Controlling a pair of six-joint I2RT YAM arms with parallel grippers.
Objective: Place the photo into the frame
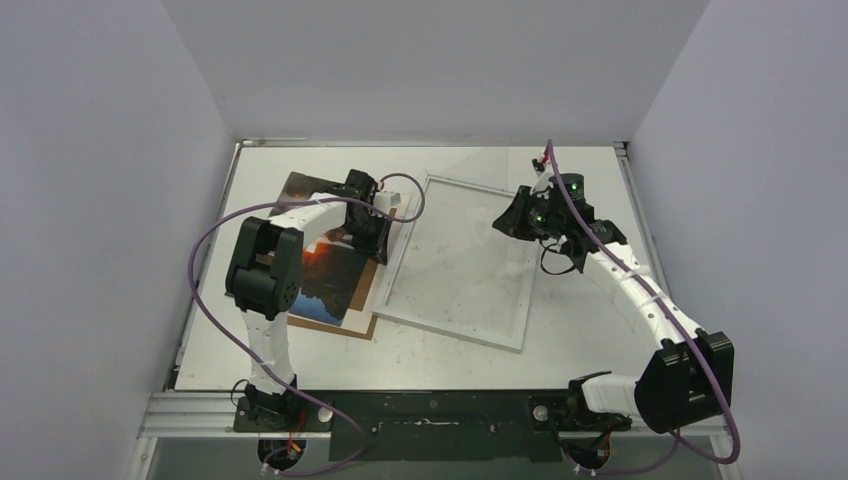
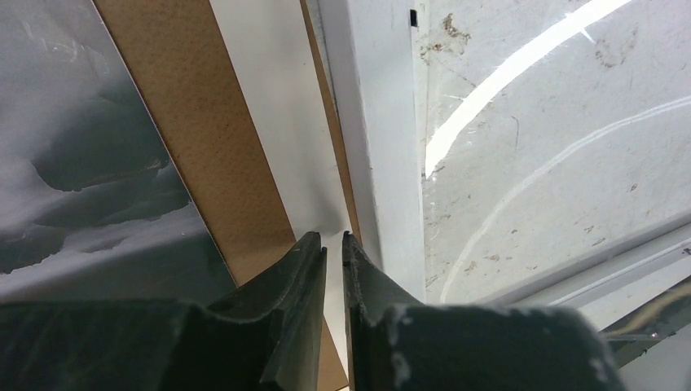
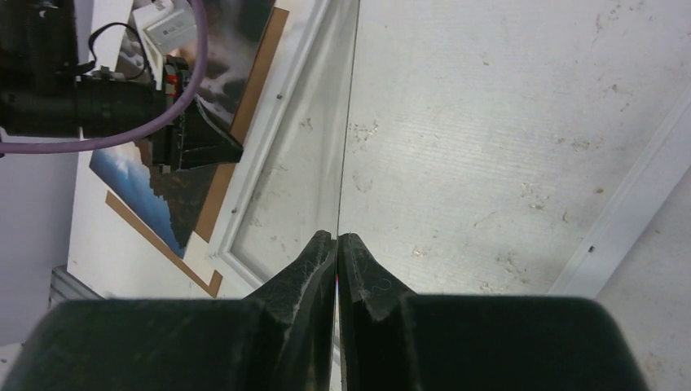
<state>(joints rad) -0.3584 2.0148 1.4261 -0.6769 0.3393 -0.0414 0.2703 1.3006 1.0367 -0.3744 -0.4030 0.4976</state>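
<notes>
The photo (image 1: 325, 270), a dark sunset print, lies on a brown backing board (image 1: 345, 325) at the left of the table. To its right lies the white-bordered frame (image 1: 450, 335). My left gripper (image 1: 378, 240) is low over the board's right edge beside the frame's left border (image 2: 383, 147). Its jaws stand a narrow slit apart (image 2: 334, 238) with a white strip and a bit of the brown board showing between them. My right gripper (image 1: 515, 225) hangs over the frame's right part. It is shut (image 3: 336, 238) on a thin clear sheet (image 3: 348, 122), seen edge-on.
White walls close in the table on the left, back and right. A metal rail (image 1: 440, 410) with both arm bases runs along the near edge. The left arm's purple cable (image 1: 215, 235) loops out over the table's left side.
</notes>
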